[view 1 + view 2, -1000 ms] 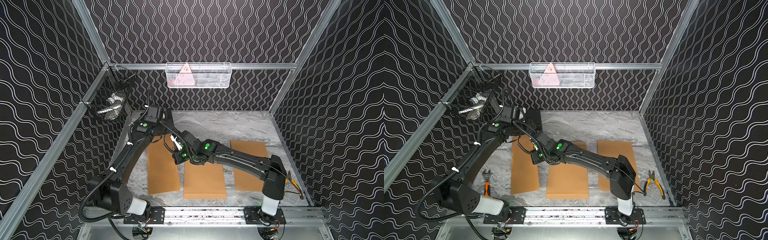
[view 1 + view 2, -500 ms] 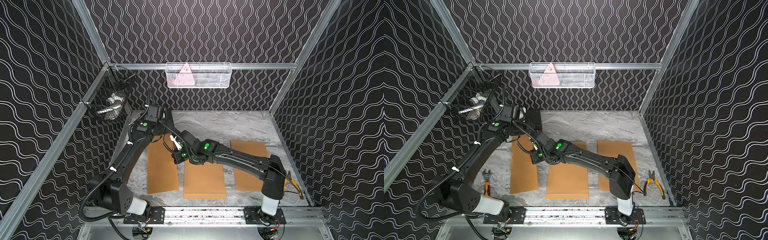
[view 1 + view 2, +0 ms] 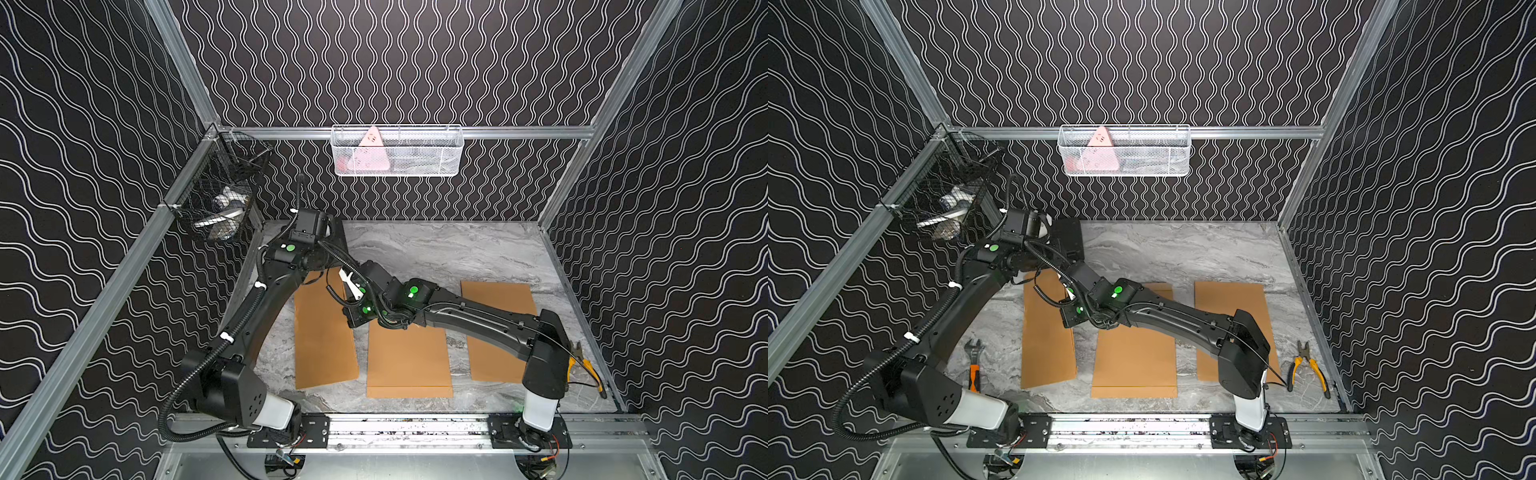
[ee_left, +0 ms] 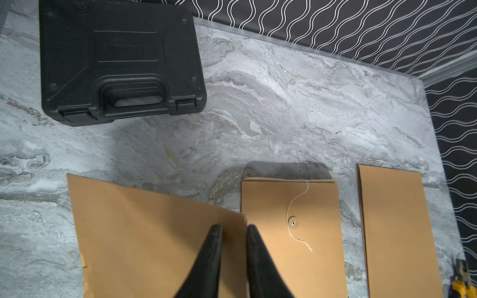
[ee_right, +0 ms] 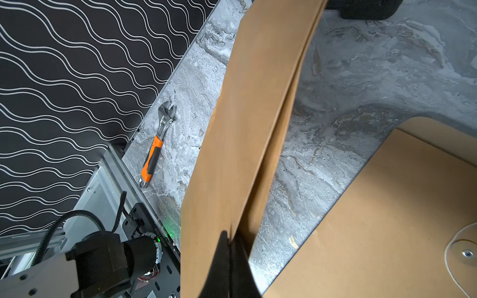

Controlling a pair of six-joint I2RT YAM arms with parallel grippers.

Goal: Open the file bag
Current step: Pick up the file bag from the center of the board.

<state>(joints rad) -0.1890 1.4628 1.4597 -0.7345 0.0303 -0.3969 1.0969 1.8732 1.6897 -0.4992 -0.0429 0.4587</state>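
Observation:
Three brown file bags lie side by side on the marble table. The left file bag (image 3: 324, 345) (image 3: 1046, 345) has its far right corner raised where both arms meet. My right gripper (image 5: 228, 236) is shut on that bag's upper sheet (image 5: 232, 129), which stands apart from the sheet under it. My left gripper (image 4: 233, 228) points down at the same corner (image 4: 142, 232), with its jaws a narrow gap apart and the bag's edge between them. The middle file bag (image 4: 291, 245) shows a loose string and a round clasp (image 4: 293, 223). The right file bag (image 4: 395, 219) lies flat.
A black tool case (image 4: 121, 59) sits at the far left of the table. An orange-handled wrench (image 5: 154, 152) lies near the left wall, and yellow pliers (image 3: 1308, 370) near the right wall. A white basket (image 3: 397, 151) and a black basket (image 3: 220, 199) hang on the rails.
My left gripper's jaws have drawn closer together around the bag's corner. Both arms otherwise stay where they were.

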